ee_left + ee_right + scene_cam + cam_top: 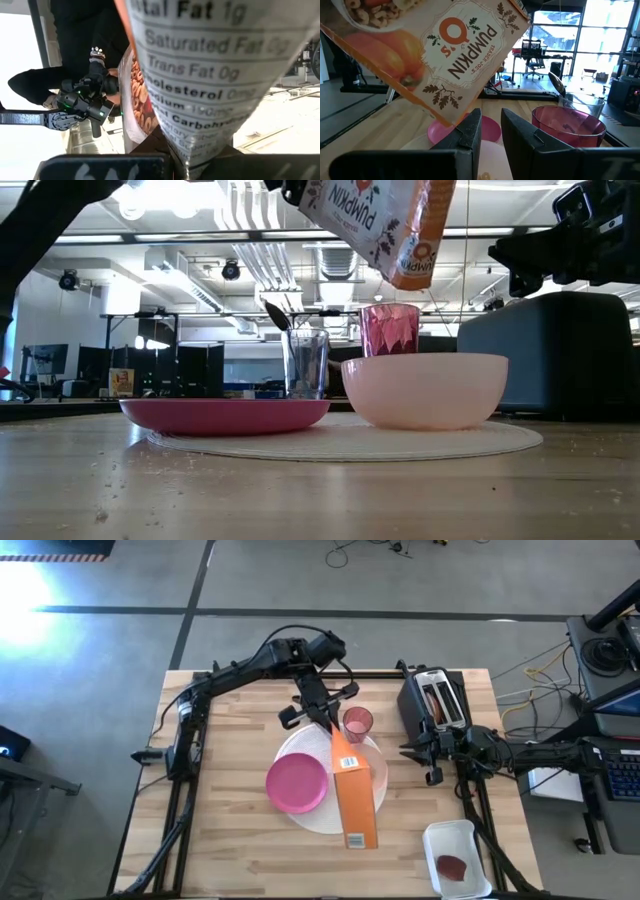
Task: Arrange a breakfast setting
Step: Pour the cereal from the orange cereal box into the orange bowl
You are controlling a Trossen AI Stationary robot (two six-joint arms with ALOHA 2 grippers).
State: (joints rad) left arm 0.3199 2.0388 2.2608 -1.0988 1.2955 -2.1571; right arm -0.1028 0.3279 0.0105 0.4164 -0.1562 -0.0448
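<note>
Orange cereal box [354,795] was held in the air above the large white round mat [310,812], clear of the surface [230,840]. Left gripper [322,716] was clamped shut on the box's narrow end at about 12 o'clock of the mat. In the high view the box's long axis ran roughly 12 to 6 o'clock, free end pointing toward 6 and slightly right. In the low view the box [385,225] tilted above the peach bowl [425,388], print upside down.

Magenta plate [297,783] sat on the mat at about 9 o'clock of the box. Peach bowl was on the mat under and just right of the box, mostly hidden from above. Translucent pink cup [357,724] stood at the mat's 1 o'clock edge, beside the left gripper. Small clear glass [305,364] stood behind the plate in the low view, a spoon [277,315] standing in it.

Right gripper [428,751] hovered at 3 o'clock of the mat, beside the toaster [434,698], fingers [470,132] slightly parted, holding nothing. A white container [455,858] sat at 5 o'clock.
</note>
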